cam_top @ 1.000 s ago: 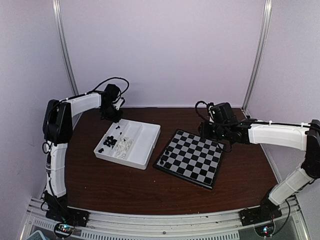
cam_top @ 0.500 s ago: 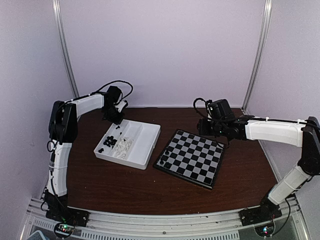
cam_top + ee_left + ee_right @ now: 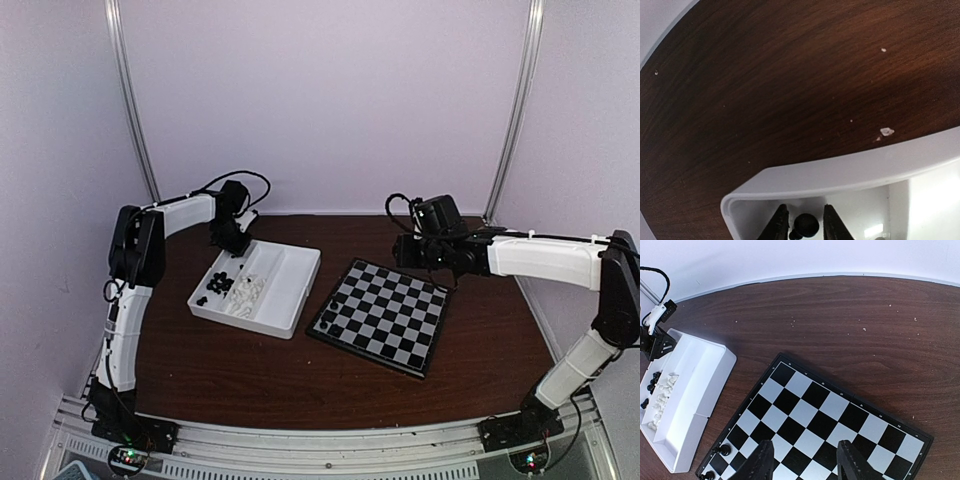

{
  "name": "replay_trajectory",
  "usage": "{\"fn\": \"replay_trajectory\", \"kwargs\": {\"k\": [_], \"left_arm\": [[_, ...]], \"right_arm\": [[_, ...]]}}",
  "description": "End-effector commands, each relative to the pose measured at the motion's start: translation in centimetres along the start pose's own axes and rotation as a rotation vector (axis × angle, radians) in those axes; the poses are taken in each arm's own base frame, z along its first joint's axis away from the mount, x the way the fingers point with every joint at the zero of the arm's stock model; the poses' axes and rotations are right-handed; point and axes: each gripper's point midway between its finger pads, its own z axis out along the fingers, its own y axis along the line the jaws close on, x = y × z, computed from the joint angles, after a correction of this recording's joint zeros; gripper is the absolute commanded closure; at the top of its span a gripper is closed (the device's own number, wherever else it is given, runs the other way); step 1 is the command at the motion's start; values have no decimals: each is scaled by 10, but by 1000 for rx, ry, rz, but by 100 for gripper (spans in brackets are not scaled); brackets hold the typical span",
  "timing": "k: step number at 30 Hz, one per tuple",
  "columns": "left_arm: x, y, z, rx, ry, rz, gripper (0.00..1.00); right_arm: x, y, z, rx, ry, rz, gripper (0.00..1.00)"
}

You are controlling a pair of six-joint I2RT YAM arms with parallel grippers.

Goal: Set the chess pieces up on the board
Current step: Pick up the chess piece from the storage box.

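The board (image 3: pixel 380 315) lies right of centre, and my right gripper (image 3: pixel 408 252) hovers over its far corner. In the right wrist view that gripper (image 3: pixel 805 450) is open above the board (image 3: pixel 825 410) with nothing between its fingers. Two black chess pieces (image 3: pixel 724 449) stand at the board's left corner. My left gripper (image 3: pixel 232 243) hangs over the far left corner of the white tray (image 3: pixel 290 295). In the left wrist view it (image 3: pixel 804 210) is open by a narrow gap, with a black chess piece (image 3: pixel 807 225) between its fingers inside the tray's corner (image 3: pixel 850 172).
The tray's left compartment holds several loose black pieces (image 3: pixel 222 280) and white pieces (image 3: pixel 248 292); its right compartment looks bare. The back wall runs close behind both grippers. Bare brown table (image 3: pixel 250 370) stretches between the tray, the board and the arm bases.
My left gripper has drifted a little to the right along the tray's far edge. The right gripper has pulled slightly back over the board's far corner.
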Motion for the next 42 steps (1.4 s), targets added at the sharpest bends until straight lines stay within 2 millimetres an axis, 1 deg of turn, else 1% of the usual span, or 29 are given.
{"fn": "replay_trajectory", "kwargs": {"k": [1, 7, 10, 18, 23, 26, 30, 34, 36, 39, 42], "left_arm": [[-4, 8, 1, -18, -5, 4, 76], [4, 7, 5, -17, 25, -5, 76], [8, 4, 5, -2, 37, -12, 74], [19, 3, 7, -7, 81, -30, 75], [24, 4, 7, -14, 99, -24, 73], [27, 5, 8, -20, 108, -23, 77], [26, 6, 6, -27, 104, -31, 84], [21, 7, -3, -23, 87, -46, 87], [16, 4, -11, 0, 66, -62, 88], [8, -4, -27, 58, 29, -112, 88], [-1, -13, -50, 128, -16, -175, 88]], "right_arm": [[-9, 2, 0, -6, -9, 7, 54], [-11, 3, 1, -12, -8, 12, 54], [-12, 5, 1, -19, -11, 15, 54], [-13, 5, 0, -24, -12, 18, 54], [-11, 4, -1, -23, -11, 21, 54], [-11, 4, -1, -24, -12, 22, 54], [-11, 4, 0, -26, -11, 24, 54], [-10, 4, 0, -27, -10, 24, 54], [-10, 5, 0, -33, -9, 24, 54], [-9, 8, 1, -47, -6, 25, 54], [-9, 12, 2, -70, -4, 25, 54]]}}
